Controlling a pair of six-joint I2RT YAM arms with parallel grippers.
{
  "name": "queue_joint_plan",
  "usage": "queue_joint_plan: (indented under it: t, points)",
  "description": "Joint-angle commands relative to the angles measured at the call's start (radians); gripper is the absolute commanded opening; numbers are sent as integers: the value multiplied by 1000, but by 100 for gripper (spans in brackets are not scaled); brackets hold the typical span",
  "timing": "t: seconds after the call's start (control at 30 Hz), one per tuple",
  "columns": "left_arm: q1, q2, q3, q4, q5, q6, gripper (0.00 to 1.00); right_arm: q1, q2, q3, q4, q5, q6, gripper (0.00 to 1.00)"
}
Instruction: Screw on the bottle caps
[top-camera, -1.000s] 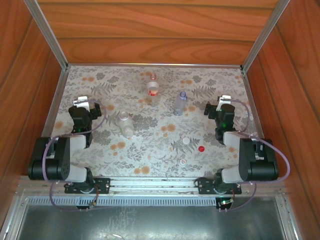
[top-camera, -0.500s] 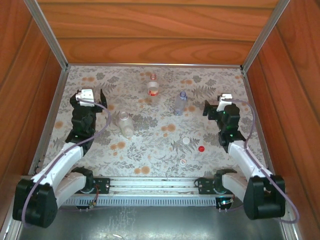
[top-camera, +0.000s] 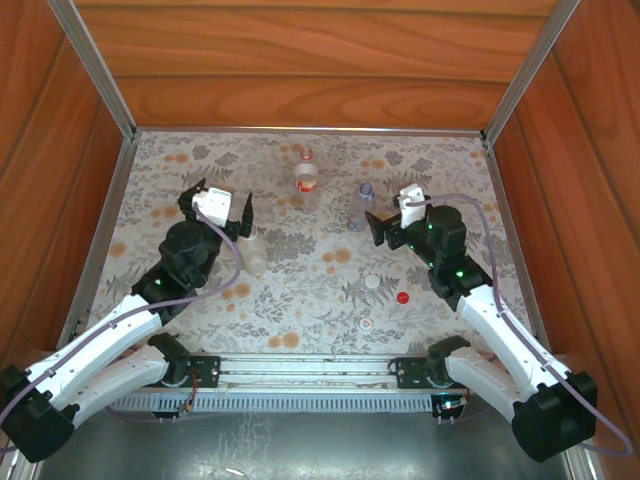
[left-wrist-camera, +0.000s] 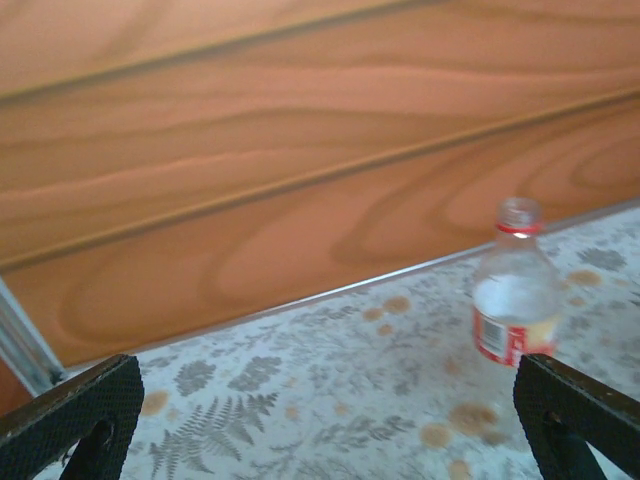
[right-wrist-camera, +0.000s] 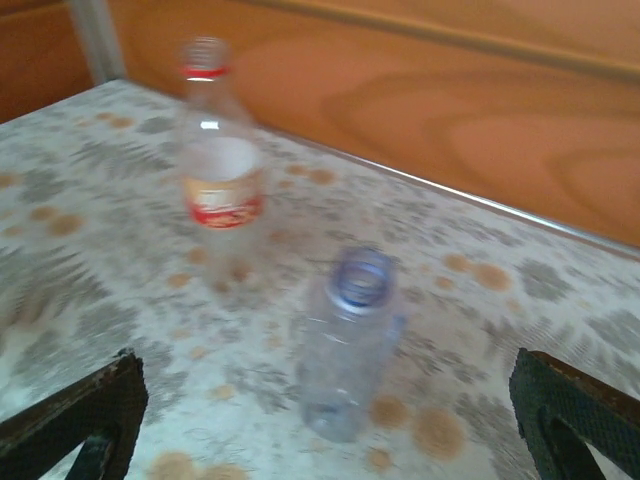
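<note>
The flowered worktop (top-camera: 300, 292) sits inside a wooden box of walls, and everything for the job is spread across it. Both arms reach out from the near edge. The left gripper (top-camera: 217, 208) hangs with its jaws spread wide and nothing between them. Its inner finger is high above the worktop. The right gripper (top-camera: 390, 222) is likewise wide apart and empty, close to the tinted bottle (top-camera: 360, 205). In its wrist view that bottle stands between the two dark fingers (right-wrist-camera: 75, 420).

All three bottles stand upright with bare necks. The plain one is left of centre and the tinted one right of centre. The labelled bottle (top-camera: 306, 175) is furthest back, near the rear wall. From the left wrist camera it shows on the right, above one finger.

The caps lie loose toward the near edge, well apart from every bottle: a white cap (top-camera: 372, 282), a red cap (top-camera: 403, 297) just beside it, and a pale cap (top-camera: 366, 323) nearest the arm bases.

I'd say nothing is threaded yet. These bottles look light and empty, so a brush from an open finger could tip one over. The caps are low and flat, and a pinch that lands off-centre may skid one away. A tilted cap could bind on the neck.
</note>
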Motion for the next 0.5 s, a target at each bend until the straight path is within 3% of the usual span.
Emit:
queue_joint_plan:
  t: [0.0, 0.27, 0.47]
  points:
    - [-75, -8, 0, -41, -65, -21, 100, 88, 24, 74, -49, -154, -105, 100]
    - [-122, -18, -73, -38, -27, -156, 100, 244, 133, 218, -176, -398, -236, 100]
    - [-128, -7, -121, -35, 27, -190, 100, 265, 189, 249, -193, -401, -254, 100]
